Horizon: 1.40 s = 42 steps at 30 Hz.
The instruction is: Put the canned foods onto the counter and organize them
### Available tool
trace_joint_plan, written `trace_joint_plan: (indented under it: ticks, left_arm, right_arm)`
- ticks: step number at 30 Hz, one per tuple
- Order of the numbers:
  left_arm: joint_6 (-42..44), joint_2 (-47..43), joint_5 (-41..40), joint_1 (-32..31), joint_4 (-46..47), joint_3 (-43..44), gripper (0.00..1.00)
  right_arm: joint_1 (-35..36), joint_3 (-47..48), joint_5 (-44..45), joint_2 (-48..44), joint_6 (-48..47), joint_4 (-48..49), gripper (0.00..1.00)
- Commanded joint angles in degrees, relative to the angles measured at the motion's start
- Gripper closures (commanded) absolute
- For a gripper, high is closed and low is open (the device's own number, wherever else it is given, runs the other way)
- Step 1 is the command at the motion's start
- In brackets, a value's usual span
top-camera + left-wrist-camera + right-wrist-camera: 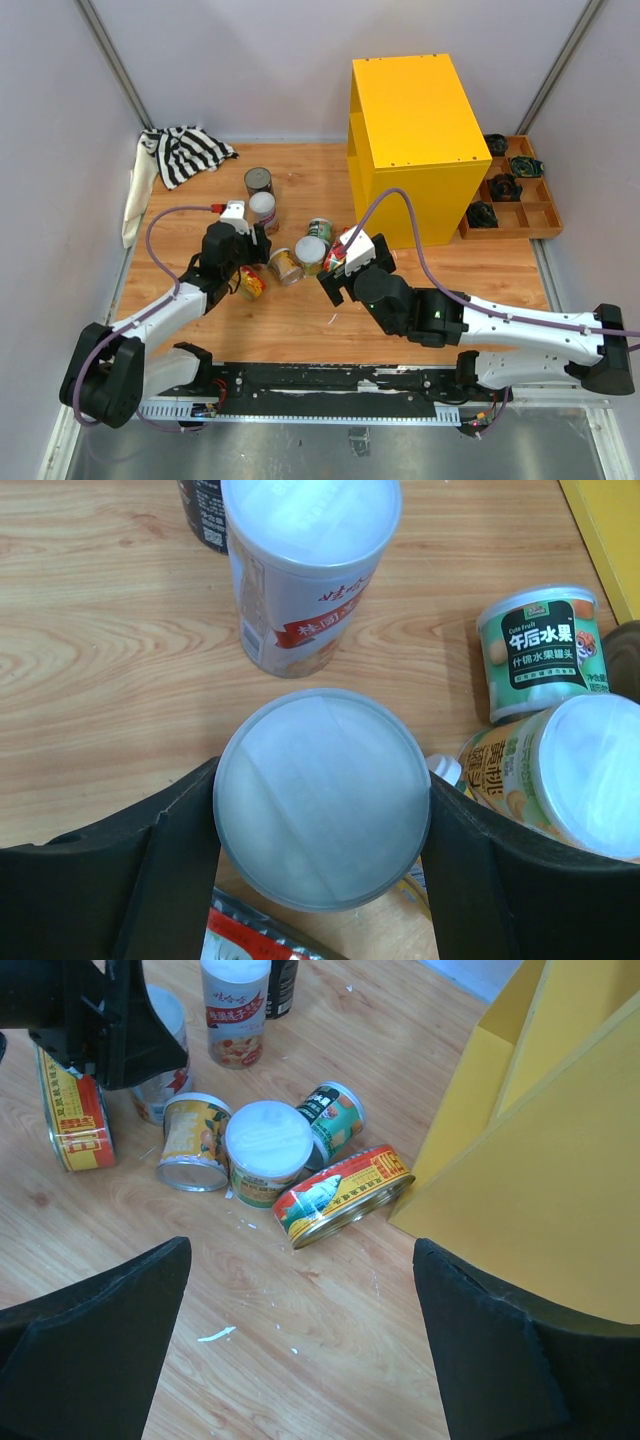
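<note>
In your left gripper [322, 825], a white-lidded cylindrical can [322, 795] sits clamped for lifting; your right gripper [300, 1260] gapes over the flat red-and-yellow tin [345, 1195].

The wooden table [300, 330] is carrying the yellow counter [415, 130] far right, a compartment tray [540, 215] just beside it, and a striped cloth [185, 152] far left. At mid-table a dark can [258, 181] and a tall white-lidded can [263, 210] are standing upright. A green can [319, 230], a beige can [285, 266] and a fish tin [343, 1193] are lying tipped around a short white-lidded can [310, 250], with a yellow-and-red can [250, 284] lying further left.
</note>
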Motion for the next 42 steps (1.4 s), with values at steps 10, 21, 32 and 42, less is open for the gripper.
trace_joint_plan:
  ticks: [10,21,32,42]
  left_arm:
    - [3.7,-8.1,-0.3,-0.3,-2.8,8.5,1.0]
    - [5.6,-10.2,1.3,-0.5,-12.1,22.4,1.0]
    - [7.2,0.2,6.3,-6.7,-19.7,46.6,1.0]
    - [10.2,14.0,8.8,-15.9,-26.2,73.8,1.0]
  right_arm:
    - [-1.3,-0.3,-0.1,-1.9,-0.8,1.6,0.08]
    - [-1.4,3.2,0.1,-5.9,-3.9,-0.1,0.09]
    - [-1.8,13.6,-0.8,-7.0,-14.6,0.0,0.09]
    - [-5.7,23.1,-13.6,-6.0,-24.3,-1.3,0.07]
